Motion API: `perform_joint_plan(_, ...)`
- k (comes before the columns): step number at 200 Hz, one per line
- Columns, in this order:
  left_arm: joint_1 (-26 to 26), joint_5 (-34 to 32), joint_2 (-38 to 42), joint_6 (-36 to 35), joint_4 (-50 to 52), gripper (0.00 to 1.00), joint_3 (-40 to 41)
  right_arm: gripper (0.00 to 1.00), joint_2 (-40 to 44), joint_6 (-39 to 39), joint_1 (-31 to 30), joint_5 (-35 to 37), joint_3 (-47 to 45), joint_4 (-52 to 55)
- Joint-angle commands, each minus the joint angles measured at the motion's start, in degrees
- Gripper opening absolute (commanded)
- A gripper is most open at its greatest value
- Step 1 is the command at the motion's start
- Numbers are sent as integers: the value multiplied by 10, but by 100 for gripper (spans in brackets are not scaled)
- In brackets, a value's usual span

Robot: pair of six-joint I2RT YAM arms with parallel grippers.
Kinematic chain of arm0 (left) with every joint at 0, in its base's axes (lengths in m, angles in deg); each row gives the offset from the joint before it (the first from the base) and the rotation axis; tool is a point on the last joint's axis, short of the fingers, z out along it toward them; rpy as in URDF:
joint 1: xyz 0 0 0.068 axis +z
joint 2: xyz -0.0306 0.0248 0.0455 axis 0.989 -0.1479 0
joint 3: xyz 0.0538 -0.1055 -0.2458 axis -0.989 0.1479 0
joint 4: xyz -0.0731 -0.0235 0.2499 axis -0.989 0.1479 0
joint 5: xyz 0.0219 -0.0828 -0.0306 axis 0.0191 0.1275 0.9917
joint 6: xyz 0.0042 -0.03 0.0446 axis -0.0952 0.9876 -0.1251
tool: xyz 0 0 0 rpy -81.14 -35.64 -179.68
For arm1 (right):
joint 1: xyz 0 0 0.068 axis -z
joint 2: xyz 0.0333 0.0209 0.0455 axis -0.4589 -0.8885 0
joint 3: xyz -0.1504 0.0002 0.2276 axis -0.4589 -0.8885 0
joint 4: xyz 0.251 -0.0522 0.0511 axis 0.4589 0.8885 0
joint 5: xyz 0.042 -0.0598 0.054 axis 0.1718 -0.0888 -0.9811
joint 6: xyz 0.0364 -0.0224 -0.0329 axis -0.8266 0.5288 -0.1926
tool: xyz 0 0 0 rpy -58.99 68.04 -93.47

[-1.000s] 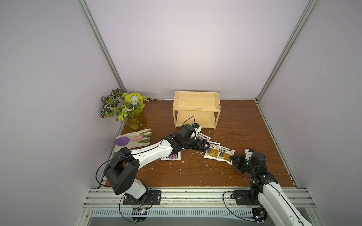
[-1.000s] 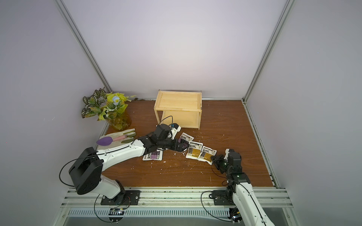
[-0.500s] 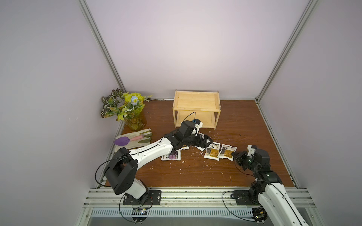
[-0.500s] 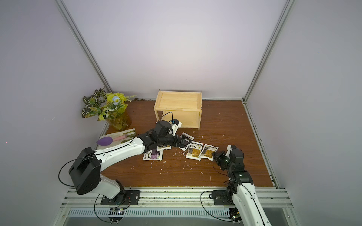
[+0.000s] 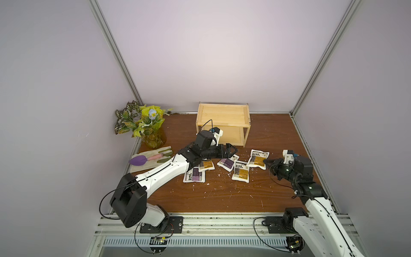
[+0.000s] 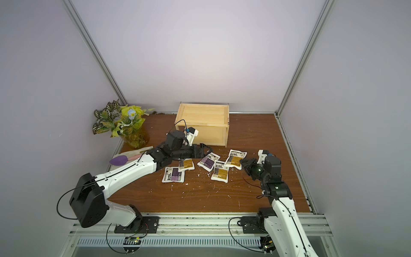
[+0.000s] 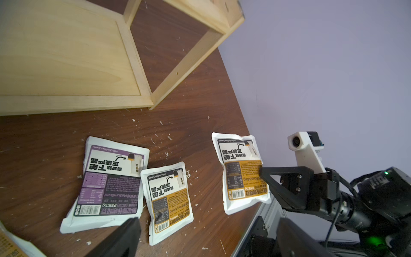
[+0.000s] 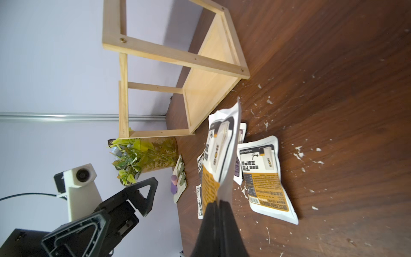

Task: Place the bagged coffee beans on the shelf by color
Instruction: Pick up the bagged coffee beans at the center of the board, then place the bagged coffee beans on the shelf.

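The pale wooden shelf [image 5: 223, 121] stands at the back of the brown table [image 5: 222, 195], and 4 of the 5 coffee pouches are out on the wood in front of it. Just beyond the shelf's front right corner, the right gripper [image 5: 266, 161] is clamped tight on the near edge of a golden-brown pouch [image 5: 256, 158]. The right wrist view shows that pouch [image 8: 220, 155] tipped up on its side between the black fingers [image 8: 213, 224], held up clear of the wood. Closer to the shelf's middle, a 2nd golden-brown pouch [image 5: 240, 173] lies flat, touching a purple pouch [image 5: 227, 162]. The left gripper [image 5: 232, 151] hangs well above the table in front of the shelf, above that purple pouch, its jaws spread with nothing between them. In front of the shelf's left half, a 3rd golden-brown pouch [image 5: 206, 165] touches a 2nd purple pouch [image 5: 194, 176], both partly under the left arm. Farther off to the shelf's left are a leafy plant [image 5: 142, 122] in an amber vase, and pale gloves [image 5: 153, 155] with a purple trowel [image 5: 139, 160] lying on them.
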Motion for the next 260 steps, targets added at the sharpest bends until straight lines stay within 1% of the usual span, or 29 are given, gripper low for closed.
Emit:
perform_joint_plan(1,20,2,28,8,23,100,-30,0,-19,25,-3,-52,62,-43)
perform_joint_plan(19,36,0,42,9,35,99,-45,0,-42,26,-16,-64,101,-54)
perform_joint_plan(43,68,2,60,13,53,100,-67,0,-74,32,-53,-61,152,-69)
perform_joint_plan(87,151,27,89,22,73,100,-101,0,-147,37,-137,-37,227,-116)
perform_joint_plan(127,225,44,92,1,113,100,-135,0,-227,41,-174,-31,292,-168)
perform_joint_plan(168,282,53,74,-19,122,100,-151,0,-321,41,-204,-14,361,-211)
perform_joint_plan(204,297,32,42,-49,135,99,-177,0,-397,31,-210,10,410,-242)
perform_joint_plan(260,300,22,-7,-51,114,100,-194,0,-519,10,-224,36,502,-264)
